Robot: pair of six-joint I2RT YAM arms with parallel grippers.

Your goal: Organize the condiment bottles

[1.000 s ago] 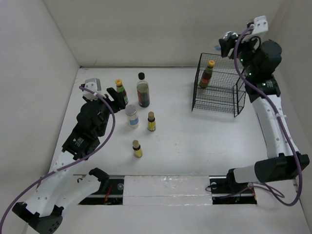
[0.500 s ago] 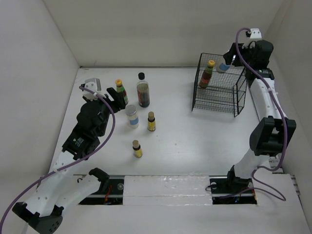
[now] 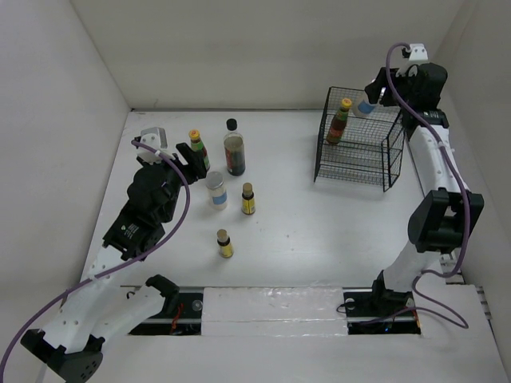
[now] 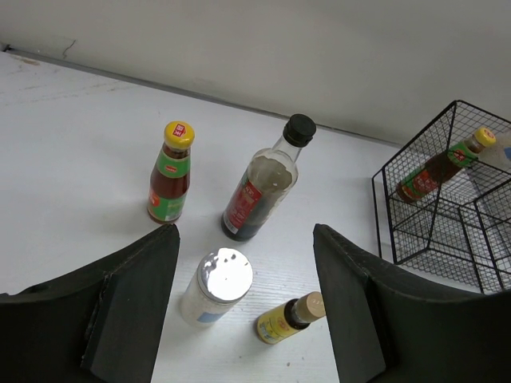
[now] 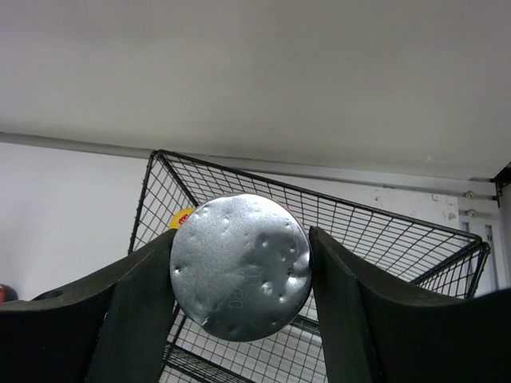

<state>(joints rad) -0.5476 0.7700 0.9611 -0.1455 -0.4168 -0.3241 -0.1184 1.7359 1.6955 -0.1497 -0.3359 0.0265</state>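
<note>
Right gripper [image 5: 239, 307] pinches a silver-lidded jar [image 5: 239, 263] by its sides, above the far rim of the black wire basket [image 3: 359, 163]. The basket contains one leaning yellow-capped sauce bottle [image 3: 339, 120]. Left gripper [image 3: 188, 155] is spread and empty beside the table group: yellow-capped bottle [image 4: 170, 171], black-capped dark bottle [image 4: 263, 187], second jar [image 4: 217, 283], tiny yellow-labelled bottle [image 3: 248, 199], nearer tiny bottle [image 3: 224, 243].

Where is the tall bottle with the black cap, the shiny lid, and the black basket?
tall dark bottle [image 4: 255, 191], left wrist view, on the middle of its body.
silver-lidded jar [image 5: 239, 266], right wrist view, on the middle of its shiny lid.
black wire basket [image 3: 351, 163], top view, on its front wire wall.
</note>
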